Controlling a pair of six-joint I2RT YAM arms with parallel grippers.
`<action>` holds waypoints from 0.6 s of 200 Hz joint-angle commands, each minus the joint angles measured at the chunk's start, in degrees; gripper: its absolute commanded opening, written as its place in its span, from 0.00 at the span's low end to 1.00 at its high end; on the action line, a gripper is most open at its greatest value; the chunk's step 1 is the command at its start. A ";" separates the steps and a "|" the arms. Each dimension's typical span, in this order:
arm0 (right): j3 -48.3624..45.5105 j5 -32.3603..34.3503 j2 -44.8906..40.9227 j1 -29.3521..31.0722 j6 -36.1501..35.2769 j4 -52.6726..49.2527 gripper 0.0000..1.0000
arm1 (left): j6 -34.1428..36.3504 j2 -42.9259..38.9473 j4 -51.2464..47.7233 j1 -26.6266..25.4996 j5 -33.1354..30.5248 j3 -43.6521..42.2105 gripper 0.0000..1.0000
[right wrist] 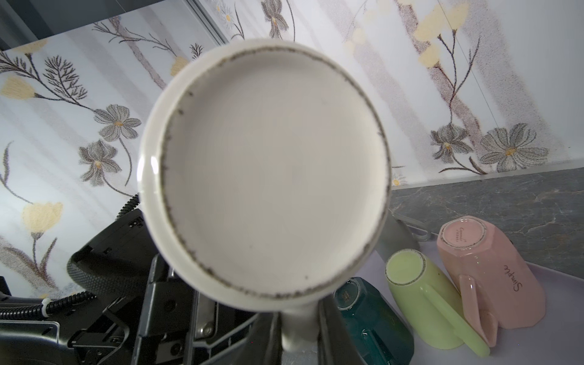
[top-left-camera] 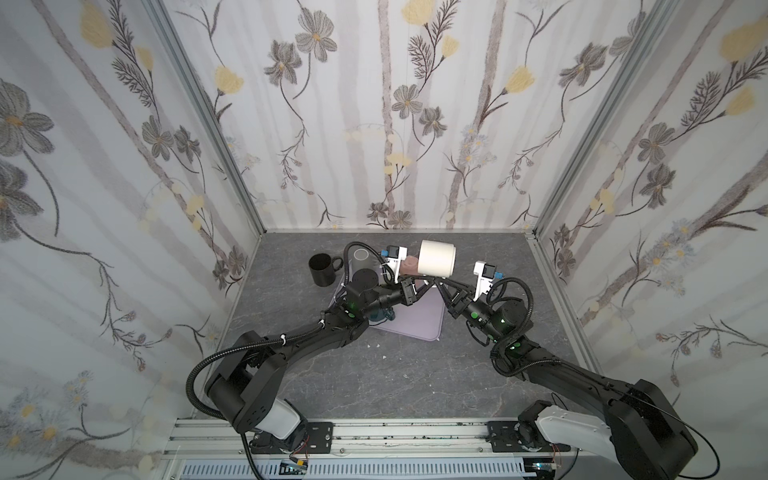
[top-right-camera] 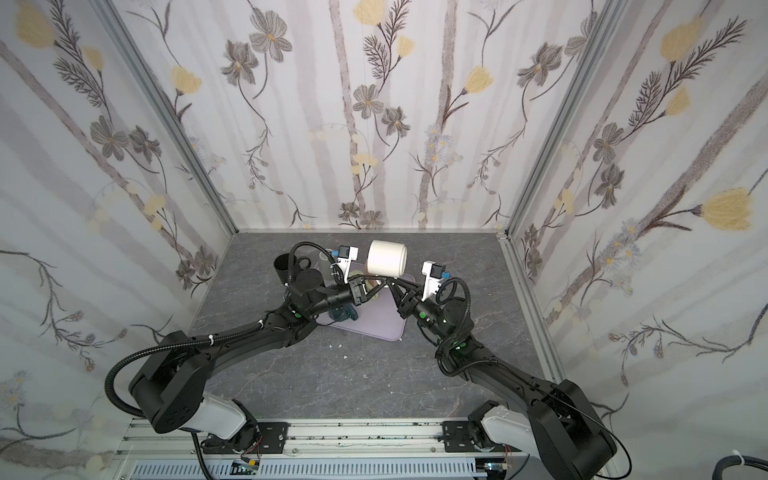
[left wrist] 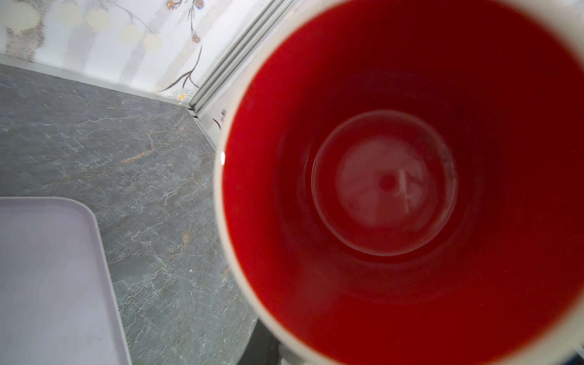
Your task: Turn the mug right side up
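Held on its side in the air above the lavender tray on the desk: white mug, red inside, handle pinched by right gripper. Just under the mug, left gripper pressed together; hold there unclear.

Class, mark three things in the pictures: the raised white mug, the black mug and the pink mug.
white mug (top-left-camera: 436,259), a top view, on its outer side wall.
black mug (top-left-camera: 323,276), a top view, on its body.
pink mug (right wrist: 496,268), right wrist view, on its side beside the lettering.
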 commanded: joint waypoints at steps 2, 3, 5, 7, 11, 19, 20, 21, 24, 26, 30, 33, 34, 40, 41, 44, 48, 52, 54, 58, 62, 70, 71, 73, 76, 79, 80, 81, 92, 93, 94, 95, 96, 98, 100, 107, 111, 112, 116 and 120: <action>-0.28 0.64 0.30 0.04 -1.26 -4.83 0.22 | 5.08 -1.68 0.00 -2.03 3.83 1.22 0.00; -0.29 0.66 0.34 0.03 -1.26 -4.81 0.22 | 5.21 -1.72 -0.20 -2.04 3.69 1.28 0.00; -0.26 0.74 0.35 0.04 -1.26 -4.84 0.22 | 5.43 -1.81 -0.70 -2.16 3.48 1.27 0.00; -0.25 0.73 0.31 0.04 -1.26 -4.83 0.22 | 5.78 -1.83 -1.09 -2.34 3.29 1.44 0.00; -0.35 0.84 0.30 0.02 -1.26 -4.82 0.22 | 6.39 -1.92 -2.15 -2.56 2.98 1.67 0.00; -0.40 0.79 0.26 0.04 -1.26 -4.84 0.24 | 7.64 -2.30 -4.09 -3.07 2.25 2.14 0.00; -0.40 0.78 0.24 0.07 -1.26 -4.82 0.24 | 7.72 -2.34 -4.31 -3.05 2.16 2.23 0.00; -0.35 0.81 0.27 0.08 -1.26 -4.80 0.24 | 7.93 -2.40 -4.55 -3.12 2.06 2.27 0.00; -0.46 0.78 0.23 0.04 -1.26 -4.83 0.25 | 8.33 -2.55 -5.13 -3.37 1.84 2.30 0.00; -0.48 0.75 0.22 0.08 -1.22 -4.80 0.25 | 8.70 -2.63 -5.47 -3.53 1.63 2.49 0.00; -0.49 0.70 0.23 0.07 -1.26 -4.79 0.27 | 9.25 -2.85 -6.45 -3.70 1.28 2.72 0.00; -0.44 0.74 0.21 0.05 -1.26 -4.73 0.27 | 9.73 -3.03 -6.90 -3.89 0.93 2.77 0.00; -0.42 0.71 0.21 0.07 -1.26 -4.72 0.27 | 9.86 -3.05 -7.29 -3.94 0.83 2.81 0.00; -0.56 0.66 0.21 0.03 -1.26 -4.71 0.28 | 10.70 -3.41 -8.35 -4.22 0.01 2.93 0.00; -0.57 0.63 0.21 0.06 -1.26 -4.71 0.28 | 10.78 -3.50 -8.55 -4.28 -0.07 2.98 0.00; -0.56 0.67 0.21 0.04 -1.26 -4.71 0.28 | 11.20 -3.65 -9.09 -4.40 -0.59 3.03 0.00; -0.64 0.69 0.21 0.07 -1.28 -4.71 0.28 | 11.68 -3.94 -9.89 -4.60 -1.26 3.10 0.00; -0.63 0.79 0.23 0.08 -1.26 -4.71 0.29 | 12.16 -4.20 -10.61 -4.74 -1.85 3.20 0.00; -0.63 0.79 0.22 0.09 -1.26 -4.71 0.29 | 12.38 -4.30 -10.90 -4.77 -2.24 3.20 0.00; -0.70 0.89 0.22 0.05 -1.26 -4.61 0.29 | 12.74 -4.56 -11.50 -4.98 -3.02 3.25 0.00; -0.74 0.86 0.26 0.08 -1.24 -4.62 0.29 | 12.95 -4.84 -11.99 -5.12 -4.08 3.09 0.00; -0.74 1.07 0.24 0.09 -1.25 -4.60 0.30 | 13.04 -5.35 -11.57 -5.42 -6.37 2.19 0.00; -0.75 1.09 0.23 0.05 -1.26 -4.57 0.30 | 13.06 -5.40 -11.43 -5.45 -6.55 1.99 0.00; -0.75 1.11 0.26 0.06 -1.22 -4.54 0.31 | 13.02 -5.48 -11.11 -5.54 -6.93 1.71 0.00; -0.73 1.11 0.26 0.02 -1.26 -4.58 0.31 | 13.02 -5.50 -10.56 -5.73 -7.28 1.37 0.00; -0.74 1.07 0.22 0.01 -1.26 -4.55 0.31 | 12.98 -5.46 -10.17 -5.69 -7.55 1.02 0.00; -0.74 1.09 0.21 0.05 -1.26 -4.54 0.31 | 12.94 -5.45 -10.12 -5.72 -7.67 0.97 0.00; -0.75 1.10 0.21 0.03 -1.26 -4.58 0.31 | 12.91 -5.49 -10.09 -5.78 -7.77 0.94 0.00; -0.79 1.27 0.22 0.05 -1.24 -4.71 0.33 | 12.82 -5.47 -10.77 -5.79 -8.82 0.83 0.00; -0.82 1.28 0.17 0.03 -1.25 -4.71 0.33 | 12.81 -5.46 -10.81 -5.77 -8.92 0.87 0.00; -0.78 1.33 0.19 0.06 -1.26 -4.71 0.34 | 12.81 -5.45 -10.88 -5.80 -9.06 0.89 0.00; -0.77 1.35 0.16 0.04 -1.26 -4.71 0.34 | 12.81 -5.45 -10.95 -5.82 -9.12 0.90 0.00; -0.80 1.37 0.14 0.02 -1.26 -4.71 0.34 | 12.76 -5.45 -10.99 -5.83 -9.16 0.91 0.00; -0.83 1.38 0.13 0.01 -1.31 -4.71 0.34 | 12.77 -5.42 -11.07 -5.83 -9.27 0.89 0.00; -0.84 1.38 0.15 0.03 -1.34 -4.71 0.35 | 12.79 -5.40 -11.04 -5.83 -9.39 0.86 0.00; -0.83 1.37 0.13 0.06 -1.35 -4.71 0.36 | 12.87 -5.34 -11.48 -5.83 -9.92 0.90 0.00; -0.77 1.46 0.12 0.02 -1.35 -4.71 0.36 | 12.88 -5.36 -11.70 -5.83 -10.13 0.91 0.00; -0.80 1.42 0.12 0.01 -1.35 -4.75 0.36 | 12.88 -5.36 -11.67 -5.83 -10.15 0.91 0.00; -0.88 1.55 0.13 0.05 -1.35 -4.81 0.38 | 13.01 -5.36 -11.93 -5.82 -10.27 0.91 0.00; -0.89 1.63 0.12 0.05 -1.40 -4.86 0.39 | 13.10 -5.38 -12.23 -5.77 -10.32 1.06 0.00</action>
